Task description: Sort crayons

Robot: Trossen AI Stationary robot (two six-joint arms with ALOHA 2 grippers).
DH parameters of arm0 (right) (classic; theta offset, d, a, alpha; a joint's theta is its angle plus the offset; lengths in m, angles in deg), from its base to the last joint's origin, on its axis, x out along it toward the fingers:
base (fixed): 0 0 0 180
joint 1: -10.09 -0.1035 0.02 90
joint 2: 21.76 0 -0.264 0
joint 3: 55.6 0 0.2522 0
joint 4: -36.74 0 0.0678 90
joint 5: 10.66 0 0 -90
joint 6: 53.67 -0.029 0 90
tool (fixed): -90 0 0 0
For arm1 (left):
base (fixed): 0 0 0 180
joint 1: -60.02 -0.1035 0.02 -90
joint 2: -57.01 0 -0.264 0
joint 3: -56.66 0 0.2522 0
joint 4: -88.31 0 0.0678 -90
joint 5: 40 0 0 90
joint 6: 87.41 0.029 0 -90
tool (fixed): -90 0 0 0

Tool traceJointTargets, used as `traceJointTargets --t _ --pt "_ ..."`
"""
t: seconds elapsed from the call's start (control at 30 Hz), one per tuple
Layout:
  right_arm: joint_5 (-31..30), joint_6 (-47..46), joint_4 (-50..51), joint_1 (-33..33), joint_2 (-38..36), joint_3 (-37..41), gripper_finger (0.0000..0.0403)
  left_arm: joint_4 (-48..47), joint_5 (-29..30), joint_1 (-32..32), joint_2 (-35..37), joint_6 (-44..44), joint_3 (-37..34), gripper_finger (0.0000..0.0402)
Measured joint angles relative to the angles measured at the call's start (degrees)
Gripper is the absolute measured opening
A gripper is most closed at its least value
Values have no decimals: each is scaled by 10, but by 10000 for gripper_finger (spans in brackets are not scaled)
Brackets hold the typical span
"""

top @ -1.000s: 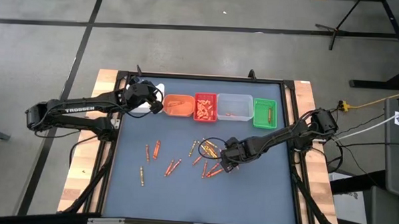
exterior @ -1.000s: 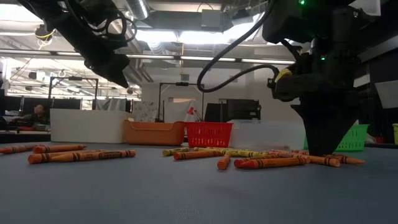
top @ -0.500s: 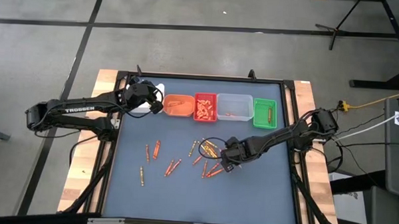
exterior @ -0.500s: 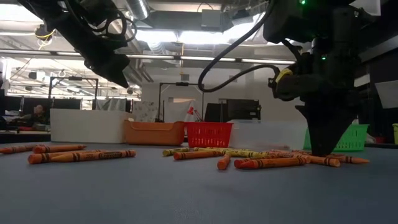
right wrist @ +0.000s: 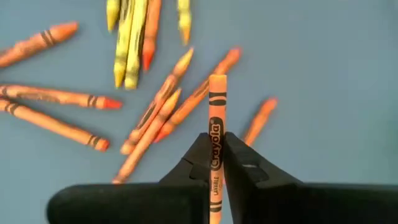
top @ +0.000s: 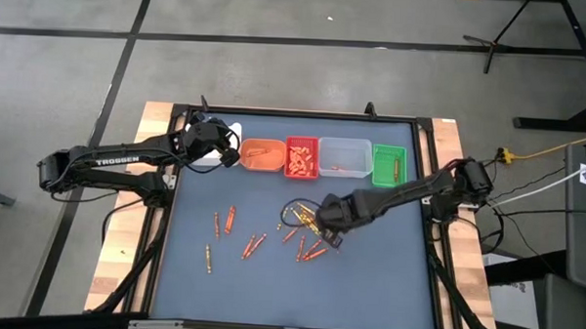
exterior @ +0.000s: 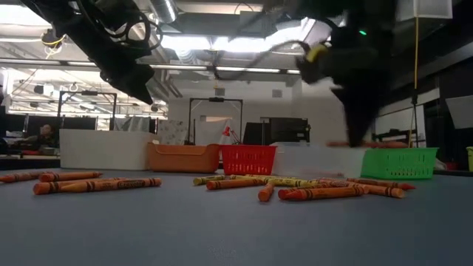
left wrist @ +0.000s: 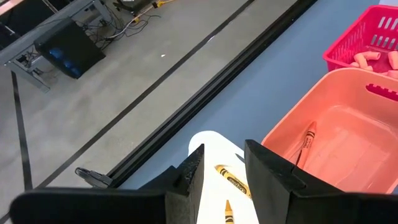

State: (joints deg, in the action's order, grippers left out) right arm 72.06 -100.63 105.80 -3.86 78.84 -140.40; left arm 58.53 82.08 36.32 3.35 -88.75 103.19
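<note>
Right pincer lifts one orange crayon clear of the scatter.

High view: right pincer (top: 332,232) at frame centre, bins (top: 322,158) above it. Right wrist view: pincer closed on the orange crayon (right wrist: 216,118), its long axis pointing straight ahead. Left wrist view: left pincer (left wrist: 221,171) part-open, empty.

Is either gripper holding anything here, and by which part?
The right gripper holds one orange crayon, pinched on its lower half with the upper half sticking out beyond the jaws. The left gripper holds nothing; it hangs open over the white bin.
</note>
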Motion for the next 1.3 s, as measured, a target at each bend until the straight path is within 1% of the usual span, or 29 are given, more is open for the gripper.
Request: traceJointTargets --t 0.1,0.2,0.3,0.43,0.63,0.77,0.97,1.3 --pt "-44 90 49 27 0 -40 19 0 0 0 0 0 0 98" --pt "-87 176 72 63 0 -69 23 0 0 0 0 0 0 98" --pt "-116 255 78 105 -1 -82 24 0 0 0 0 0 0 98" --pt "-125 347 78 162 -1 -84 25 0 0 0 0 0 0 98" --pt "-125 439 77 229 -1 -84 25 0 0 0 0 0 0 98" --pt "-123 471 65 262 -2 -84 25 0 0 0 0 0 0 98" --pt "-115 473 44 291 -2 -85 26 0 0 0 0 0 0 98" --pt "-111 473 43 294 -2 -85 26 0 0 0 0 0 0 98"
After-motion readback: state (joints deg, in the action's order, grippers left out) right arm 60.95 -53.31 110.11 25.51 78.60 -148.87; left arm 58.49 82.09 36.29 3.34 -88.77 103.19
